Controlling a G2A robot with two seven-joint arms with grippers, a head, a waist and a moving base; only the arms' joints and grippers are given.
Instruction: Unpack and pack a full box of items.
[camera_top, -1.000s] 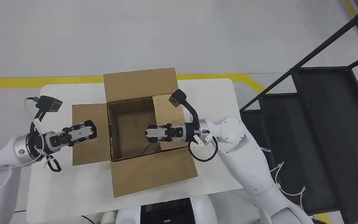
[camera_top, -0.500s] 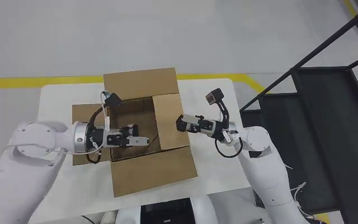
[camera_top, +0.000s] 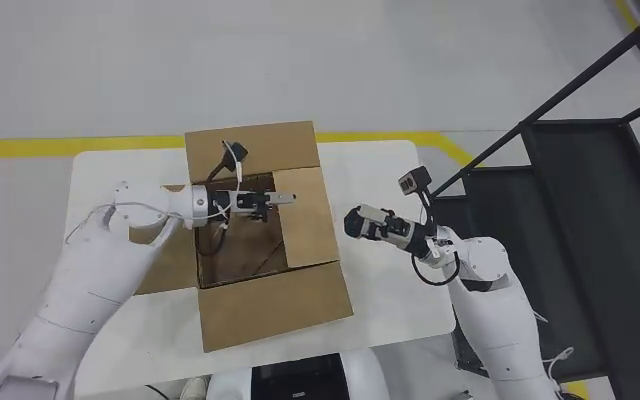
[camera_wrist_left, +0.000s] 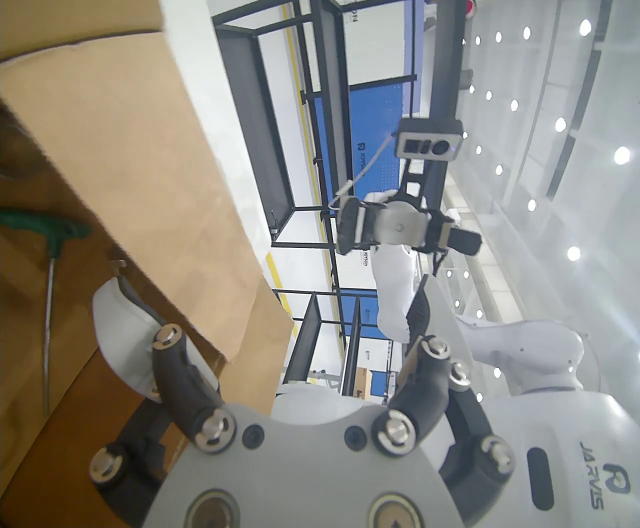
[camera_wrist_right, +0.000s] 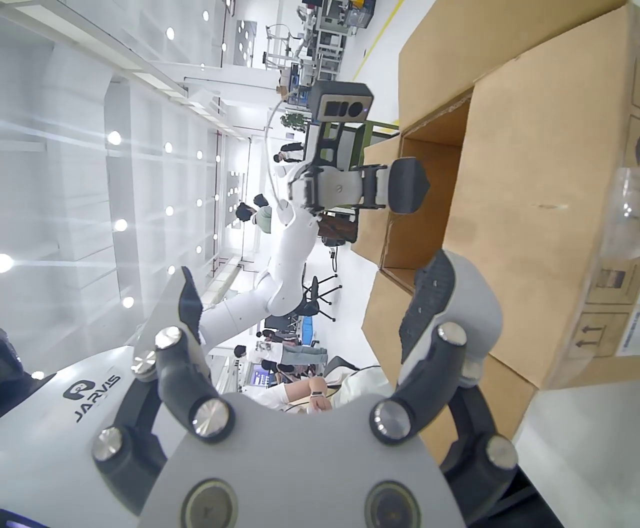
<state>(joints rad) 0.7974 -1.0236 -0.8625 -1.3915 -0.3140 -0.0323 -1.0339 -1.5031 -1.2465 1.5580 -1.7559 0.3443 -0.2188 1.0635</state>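
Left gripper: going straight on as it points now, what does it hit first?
Most likely the box flap nearest the right gripper: the left gripper, open, straddles that flap's edge in its wrist view. Depth is uncertain.

My left wrist housing and right wrist housing each bear a logo with lettering. The cardboard box carries a printed label with handling arrows; its fine print is unreadable.
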